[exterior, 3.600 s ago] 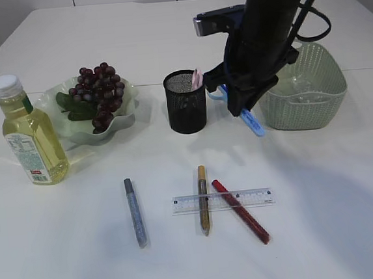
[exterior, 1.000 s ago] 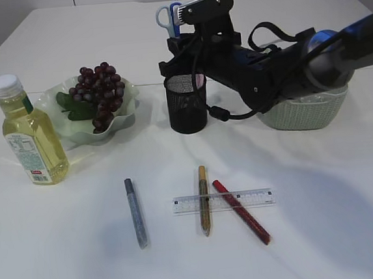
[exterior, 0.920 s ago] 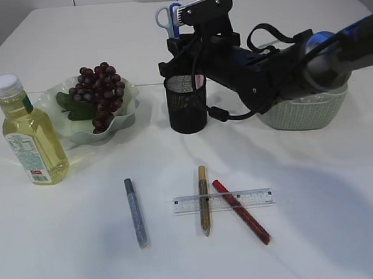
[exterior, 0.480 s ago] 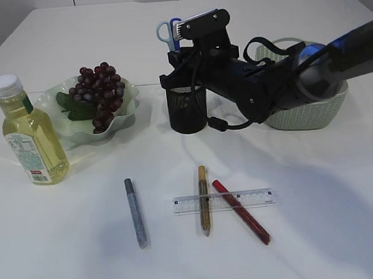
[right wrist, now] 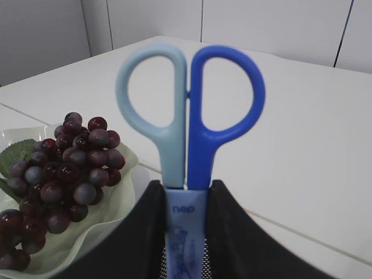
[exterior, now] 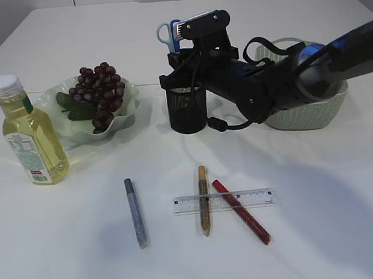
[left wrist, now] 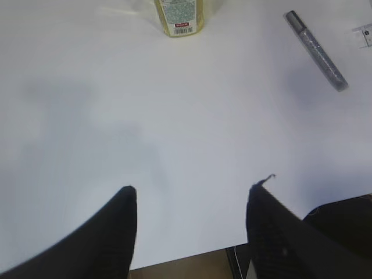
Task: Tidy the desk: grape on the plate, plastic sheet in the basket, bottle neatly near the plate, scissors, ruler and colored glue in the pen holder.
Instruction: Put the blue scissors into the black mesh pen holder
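The right arm (exterior: 279, 82) is reaching across the middle of the white desk (exterior: 324, 219), and its right gripper (right wrist: 186, 200) is clamping the scissors (right wrist: 189, 116) by the shank, handles up, blades heading down into the black mesh pen holder (exterior: 185, 113). I'd say the trick here is keeping them upright and centred over the mouth, lowering until the tips are bottoming out, then letting go, so the light cup isn't tipping. Something pink seems to be sitting in there already, so there's not loads of room. The woven basket (exterior: 331, 110) is sitting right behind the arm, the plate (exterior: 122, 119) with the grape bunch (exterior: 99, 95) is just left of the holder, and the oil bottle (exterior: 29, 130) is standing beside the plate. Still waiting out front: the clear ruler (exterior: 222, 201) with the gold glue pen (exterior: 203, 200) and red glue pen (exterior: 241, 212) lying across it, and the silver glue pen (left wrist: 315, 50) off alone. The left gripper (left wrist: 192, 212) is hanging open over bare desk, holding nothing.
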{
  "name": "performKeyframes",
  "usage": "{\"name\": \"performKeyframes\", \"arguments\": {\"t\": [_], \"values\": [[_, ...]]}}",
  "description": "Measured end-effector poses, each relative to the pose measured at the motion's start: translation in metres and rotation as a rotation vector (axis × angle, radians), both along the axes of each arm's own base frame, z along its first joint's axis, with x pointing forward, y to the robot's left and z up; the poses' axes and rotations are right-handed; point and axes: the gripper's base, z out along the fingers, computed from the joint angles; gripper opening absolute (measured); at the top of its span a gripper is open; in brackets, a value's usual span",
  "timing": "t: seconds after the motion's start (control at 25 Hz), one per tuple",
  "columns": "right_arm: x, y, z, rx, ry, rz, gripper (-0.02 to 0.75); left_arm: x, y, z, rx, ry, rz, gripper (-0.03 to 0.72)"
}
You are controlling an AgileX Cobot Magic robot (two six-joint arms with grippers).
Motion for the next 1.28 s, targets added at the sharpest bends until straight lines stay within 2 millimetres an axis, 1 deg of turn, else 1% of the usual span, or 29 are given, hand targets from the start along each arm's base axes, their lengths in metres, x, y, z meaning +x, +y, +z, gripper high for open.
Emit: {"name": "performKeyframes", "arguments": {"t": [0.32, 0.44, 0.6, 0.84, 0.96, 1.12, 1.2, 1.28], "values": [[0.000, 0.000, 0.000, 0.000, 0.005, 0.000, 0.191, 0.000, 0.000, 0.000, 0.000, 0.000, 0.000, 0.434], [0.000, 0.000, -0.001, -0.001, 0.008, 0.000, 0.212, 0.000, 0.000, 0.000, 0.000, 0.000, 0.000, 0.435], [0.000, 0.000, -0.001, -0.002, 0.010, 0.000, 0.265, 0.000, 0.000, 0.000, 0.000, 0.000, 0.000, 0.434], [0.000, 0.000, -0.001, -0.003, 0.011, 0.000, 0.281, 0.000, 0.000, 0.000, 0.000, 0.000, 0.000, 0.434], [-0.001, -0.001, 0.000, -0.014, 0.039, 0.000, 0.282, 0.000, 0.000, 0.000, 0.000, 0.000, 0.000, 0.434], [-0.006, -0.003, 0.021, -0.020, 0.075, -0.003, 0.282, 0.000, 0.000, 0.000, 0.000, 0.000, 0.000, 0.435], [-0.010, -0.005, 0.036, -0.021, 0.095, -0.006, 0.282, 0.000, 0.000, 0.000, 0.000, 0.000, 0.000, 0.435], [-0.014, -0.007, 0.046, -0.030, 0.144, -0.010, 0.281, 0.000, 0.000, 0.000, 0.000, 0.000, 0.000, 0.434]]}}
